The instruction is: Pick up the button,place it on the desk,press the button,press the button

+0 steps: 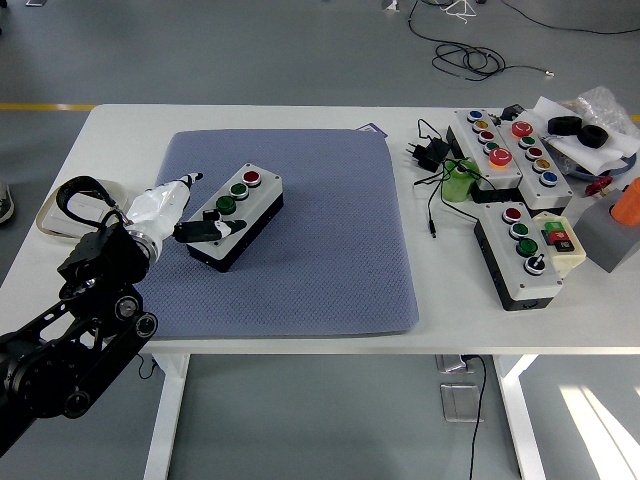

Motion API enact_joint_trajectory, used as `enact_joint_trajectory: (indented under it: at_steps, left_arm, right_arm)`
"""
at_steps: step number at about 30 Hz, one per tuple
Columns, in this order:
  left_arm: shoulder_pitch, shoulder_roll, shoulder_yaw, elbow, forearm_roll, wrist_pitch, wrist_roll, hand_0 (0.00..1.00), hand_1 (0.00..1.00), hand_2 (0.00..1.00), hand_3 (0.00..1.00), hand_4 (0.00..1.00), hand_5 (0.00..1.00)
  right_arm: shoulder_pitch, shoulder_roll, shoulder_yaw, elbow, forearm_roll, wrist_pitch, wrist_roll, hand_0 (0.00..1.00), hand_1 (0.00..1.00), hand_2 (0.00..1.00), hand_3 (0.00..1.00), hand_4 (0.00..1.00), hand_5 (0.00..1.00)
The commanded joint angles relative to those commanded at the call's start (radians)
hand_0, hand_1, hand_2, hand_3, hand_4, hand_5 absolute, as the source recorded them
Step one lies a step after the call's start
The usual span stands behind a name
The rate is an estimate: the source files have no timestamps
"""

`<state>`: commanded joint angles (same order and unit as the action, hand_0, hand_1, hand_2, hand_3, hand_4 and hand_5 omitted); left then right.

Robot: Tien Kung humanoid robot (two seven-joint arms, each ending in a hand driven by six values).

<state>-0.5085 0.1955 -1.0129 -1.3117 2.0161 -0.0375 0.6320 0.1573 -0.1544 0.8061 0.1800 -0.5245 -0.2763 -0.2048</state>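
Observation:
A black button box [237,217] with a white top lies on the grey-blue mat [320,250], left of the mat's middle. Its top carries a red button [250,178], two green buttons [232,197] and a black knob. My left hand [190,215], white with black fingers, reaches in from the lower left. One finger [188,180] points out along the box's left side and the black fingertips [212,228] rest at the box's near end by the knob. The hand grips nothing. The right arm is out of view.
Several more button boxes [495,148] stand on the table's right side, with a green cup [460,182], black plug and cables [432,152], a beige box [560,237] and an orange object [628,203]. A shallow white tray [60,212] lies at the left edge.

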Motion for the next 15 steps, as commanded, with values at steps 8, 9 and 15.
enact_joint_trajectory:
  at_steps: [8, 9, 15]
  left_arm:
    - [-0.035, -0.03, 0.023, 0.067, -0.007, 0.032, -0.032, 0.949, 0.998, 0.998, 0.998, 0.998, 0.541]
    - [-0.039, -0.034, 0.025, 0.077, -0.009, 0.035, -0.032, 0.949, 0.998, 0.998, 0.998, 0.998, 0.541]
    - [-0.081, -0.05, 0.059, 0.134, -0.007, 0.022, 0.001, 0.904, 0.998, 0.998, 0.998, 0.998, 0.502]
  right_arm:
    - [0.003, -0.002, 0.01, 0.0, -0.012, -0.001, 0.0, 0.787, 0.797, 0.817, 0.751, 0.412, 0.479]
    - [0.003, -0.002, 0.009, 0.0, -0.011, -0.001, 0.001, 0.787, 0.797, 0.817, 0.751, 0.412, 0.479]
    - [0.005, -0.004, 0.012, 0.0, -0.009, -0.001, 0.002, 0.787, 0.797, 0.817, 0.751, 0.412, 0.479]
